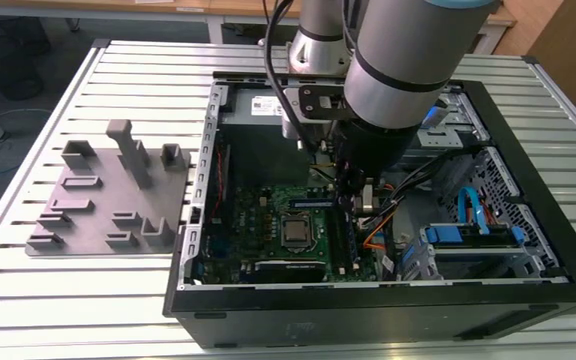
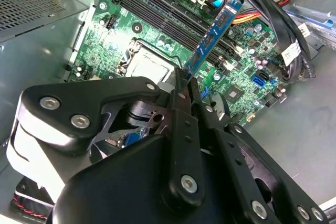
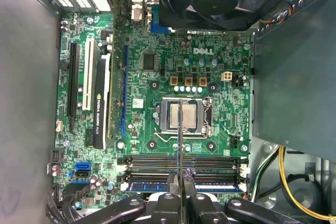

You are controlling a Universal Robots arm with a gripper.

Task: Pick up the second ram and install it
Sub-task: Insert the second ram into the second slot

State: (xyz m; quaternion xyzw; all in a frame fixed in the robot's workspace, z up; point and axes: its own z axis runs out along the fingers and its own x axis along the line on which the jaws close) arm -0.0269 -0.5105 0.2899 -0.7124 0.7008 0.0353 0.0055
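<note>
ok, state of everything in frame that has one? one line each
end effector: shut on the second ram
second ram: gripped, not in a slot
other ram stick: seated in its slot
neighbouring memory slots: empty
CPU socket: closed, no cooler on it
computer case: side open

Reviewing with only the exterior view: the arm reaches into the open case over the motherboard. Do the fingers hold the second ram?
Observer: Yes. In the second wrist view the fingers are shut on the second ram, which juts out past them.
Operator: Is it in a slot yet?
Observer: No. In the first wrist view its edge crosses over the CPU socket, crosswise to the slots.
Operator: Any slot taken?
Observer: The one farthest from the socket holds a stick.
</note>
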